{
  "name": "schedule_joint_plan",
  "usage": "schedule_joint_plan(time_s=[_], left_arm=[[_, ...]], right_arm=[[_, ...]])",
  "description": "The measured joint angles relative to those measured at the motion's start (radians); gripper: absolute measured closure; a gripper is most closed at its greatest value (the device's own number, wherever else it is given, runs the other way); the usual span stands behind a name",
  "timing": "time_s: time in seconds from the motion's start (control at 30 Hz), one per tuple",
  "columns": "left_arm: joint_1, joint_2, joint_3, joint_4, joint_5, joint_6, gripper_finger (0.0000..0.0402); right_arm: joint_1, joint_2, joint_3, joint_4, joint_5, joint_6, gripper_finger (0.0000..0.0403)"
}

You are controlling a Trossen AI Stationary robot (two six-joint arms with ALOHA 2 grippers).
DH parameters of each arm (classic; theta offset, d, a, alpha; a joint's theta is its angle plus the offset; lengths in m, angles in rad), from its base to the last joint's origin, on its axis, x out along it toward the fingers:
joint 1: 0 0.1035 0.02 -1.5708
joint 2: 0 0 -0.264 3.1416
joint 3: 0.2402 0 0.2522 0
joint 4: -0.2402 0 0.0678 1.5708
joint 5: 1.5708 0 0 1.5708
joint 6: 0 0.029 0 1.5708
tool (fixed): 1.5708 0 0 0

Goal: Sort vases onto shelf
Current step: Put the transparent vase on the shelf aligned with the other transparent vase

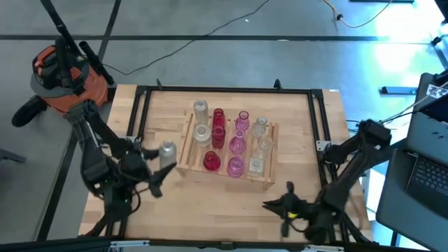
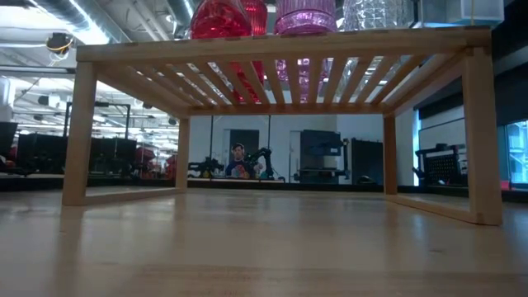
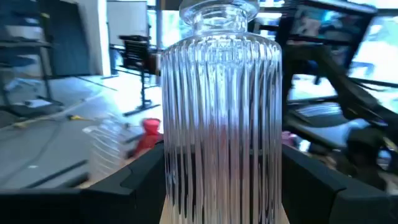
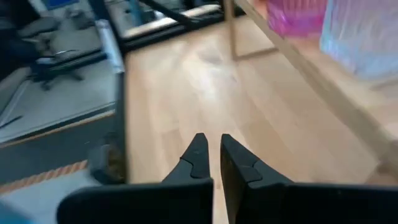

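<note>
The shelf point(image 1: 186, 143) of pale slats stands mid-table, also seen from below in the low view point(image 2: 272, 51). On it stand several vases, among them red point(image 1: 211, 162), pink point(image 1: 236, 166) and clear point(image 1: 256, 165). Just off the shelf's left end, my left gripper point(image 1: 158, 166) is shut on a clear ribbed vase point(image 3: 221, 106), which also shows in the high view point(image 1: 168, 150). My right gripper point(image 1: 275, 205) hovers shut and empty near the table's near right edge, its fingertips point(image 4: 211, 146) over bare wood. My left gripper pinches the ribbed vase's cylindrical body point(image 3: 186, 174) between its two fingers point(image 3: 140, 171), one on each side. The fingers come at it level, from the table's left. The vase stands upright with its neck point(image 3: 217, 12) up; its base lies below the picture's edge.
A black metal frame point(image 1: 140, 119) runs along the table's sides and far edge. An orange and grey machine point(image 1: 63, 77) stands off the far left corner, and a laptop point(image 1: 427, 175) off the right side. Bare tabletop point(image 1: 210, 210) lies between the shelf and the near edge.
</note>
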Motion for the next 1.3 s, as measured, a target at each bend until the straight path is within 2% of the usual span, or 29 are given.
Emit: schedule_joint_plan(time_s=[0.17, 0.3, 0.43, 0.57, 0.7, 0.8, 0.97, 1.07, 1.3], left_arm=[[0.074, -0.043, 0.0, -0.12, 0.003, -0.031, 0.0163], [0.1, -0.076, 0.0, -0.26, 0.005, -0.112, 0.0163], [0.1, -0.078, 0.0, -0.371, -0.005, -0.218, 0.0163], [0.099, -0.078, 0.0, -0.436, -0.019, -0.315, 0.0163], [0.103, -0.078, 0.0, -0.438, -0.019, -0.327, 0.0163], [0.116, -0.078, -0.015, -0.435, -0.02, -0.333, 0.0163], [0.123, -0.078, -0.078, -0.41, -0.019, -0.394, 0.0163], [0.123, -0.077, -0.142, -0.334, -0.02, -0.447, 0.0163], [0.146, -0.076, -0.218, -0.149, -0.02, -0.419, 0.0163]], right_arm=[[-0.058, 0.162, 0.001, 0.155, 0.111, 0.042, 0.0402], [-0.11, 0.259, 0.034, 0.172, 0.148, 0.05, 0.0403], [-0.147, 0.314, 0.085, 0.085, 0.149, 0.068, 0.0403], [-0.15, 0.325, 0.126, -0.179, 0.144, 0.18, 0.0403], [-0.13, 0.324, 0.146, -0.451, 0.064, 0.343, 0.0403], [-0.114, 0.319, 0.149, -0.499, 0.002, 0.349, 0.0403], [-0.093, 0.318, 0.149, -0.567, -0.039, 0.356, 0.0403], [-0.083, 0.317, 0.149, -0.641, -0.072, 0.364, 0.0403], [-0.081, 0.296, 0.149, -0.775, -0.106, 0.403, 0.0403]])
